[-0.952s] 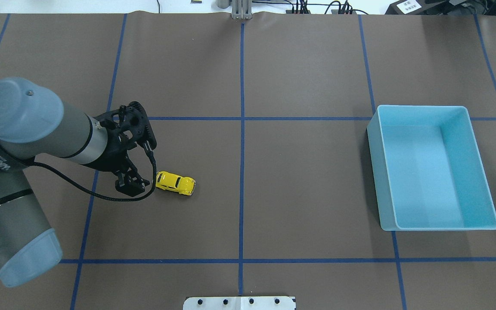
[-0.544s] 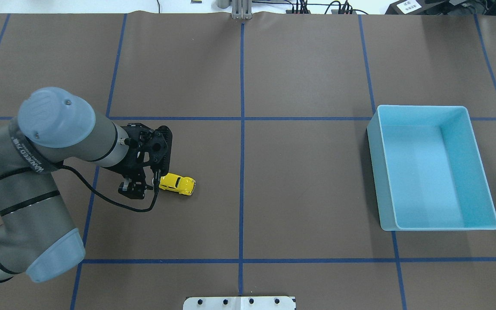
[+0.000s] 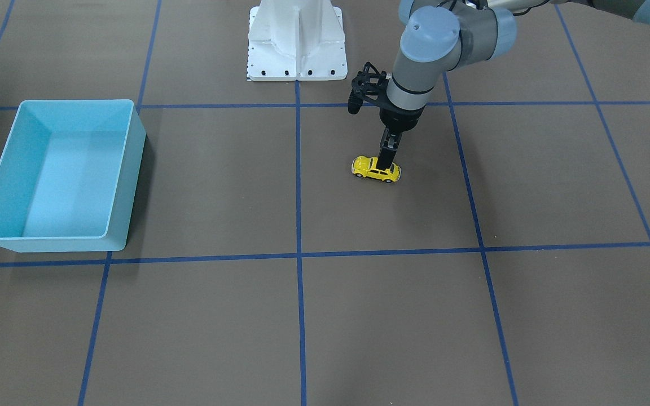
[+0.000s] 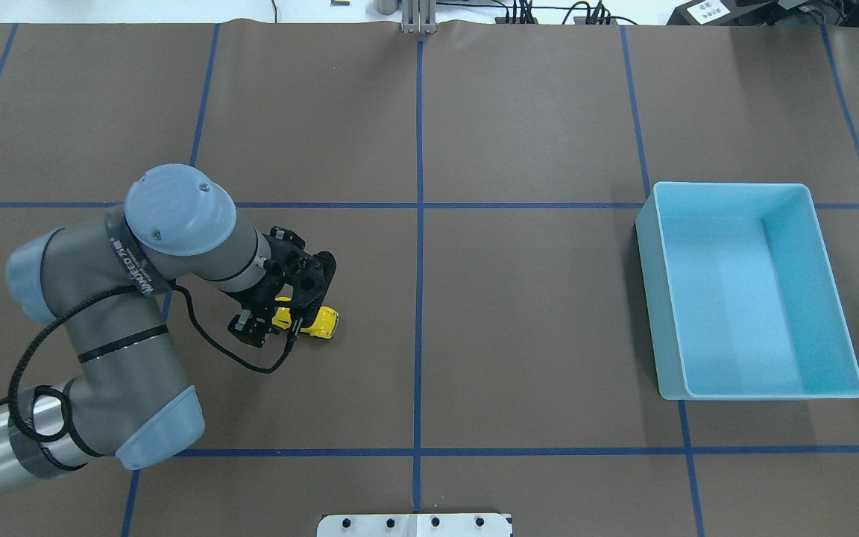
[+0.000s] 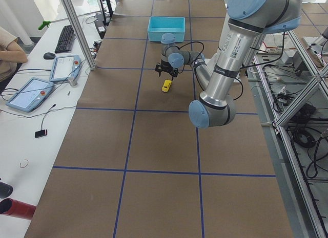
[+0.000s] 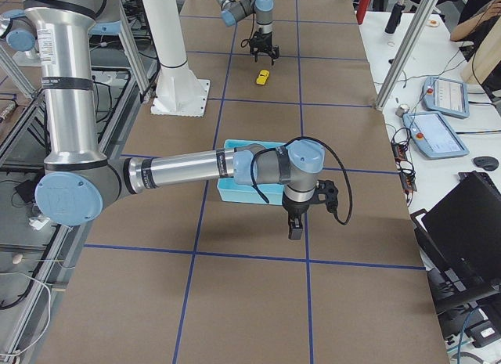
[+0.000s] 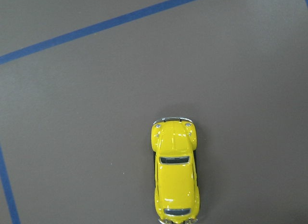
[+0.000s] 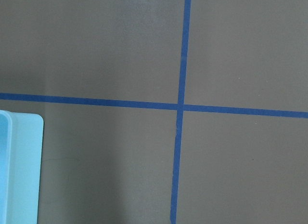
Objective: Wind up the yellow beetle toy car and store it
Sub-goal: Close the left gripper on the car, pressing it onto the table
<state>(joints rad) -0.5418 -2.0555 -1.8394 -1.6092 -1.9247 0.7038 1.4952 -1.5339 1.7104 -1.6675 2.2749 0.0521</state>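
The yellow beetle toy car (image 4: 323,321) stands on its wheels on the brown table, left of centre. It also shows in the front view (image 3: 374,169) and at the bottom of the left wrist view (image 7: 174,178). My left gripper (image 4: 256,330) points straight down just above the car's rear end (image 3: 386,159), apart from it, and looks open and empty. The blue bin (image 4: 649,298) stands empty at the far right. My right gripper (image 6: 293,221) shows only in the right side view, beside the bin (image 6: 235,193). I cannot tell if it is open.
The white robot base plate (image 3: 295,39) sits at the table's near edge. Blue tape lines (image 4: 419,224) mark a grid on the table. A corner of the bin (image 8: 19,166) shows in the right wrist view. An operator desk with tablets (image 5: 32,92) stands along the table's far side.
My left arm has swung to the right. Its gripper has gone from left of the car to over the car's rear end. The car has not moved.
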